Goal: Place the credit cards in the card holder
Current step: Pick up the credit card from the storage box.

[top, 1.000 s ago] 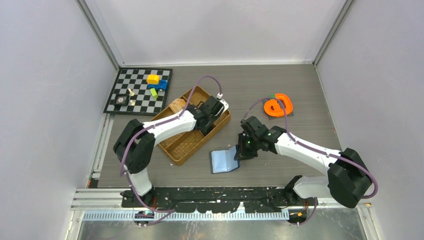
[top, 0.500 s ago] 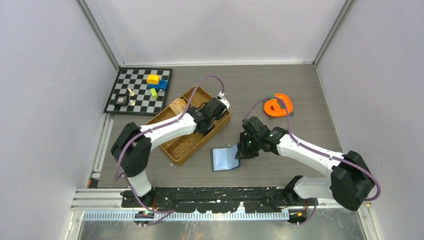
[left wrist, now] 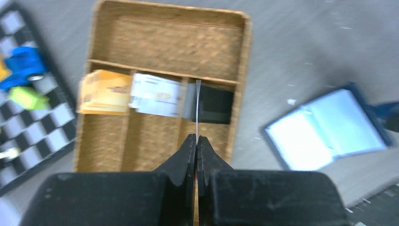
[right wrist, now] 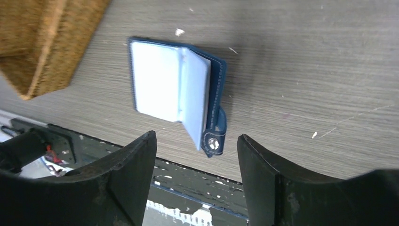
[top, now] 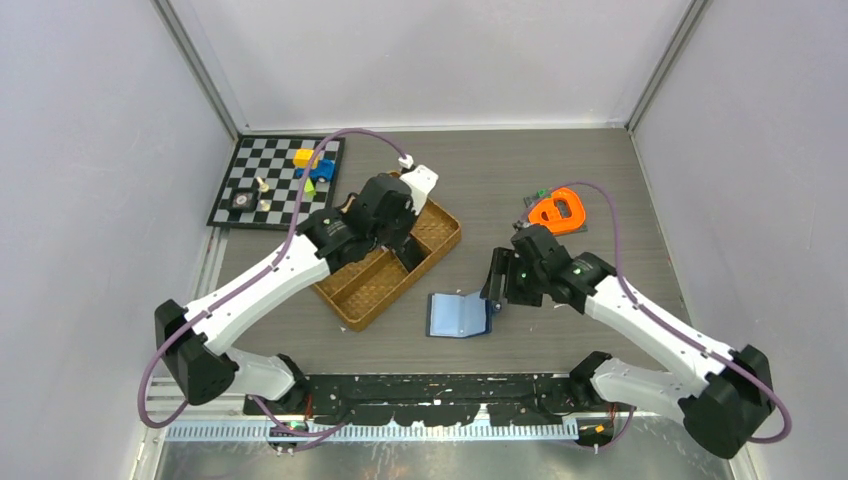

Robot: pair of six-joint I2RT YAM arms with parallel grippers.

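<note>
The left gripper (left wrist: 196, 139) is pinched on a credit card (left wrist: 197, 106), held edge-on above the woven tray (left wrist: 242, 70). The card holder (right wrist: 169, 84) lies open on the table (right wrist: 306, 70), with the right gripper (right wrist: 196, 139) spread above it. The card is best aligned squarely with a pocket mouth while the right gripper steadies the flap.

One card holder (top: 456, 313), one woven tray (left wrist: 179, 47), one chessboard (top: 250, 185), several cards (orange cards (left wrist: 104, 92), white cards (left wrist: 155, 94), dark cards (left wrist: 215, 107), edge-on card (left wrist: 197, 106)).
</note>
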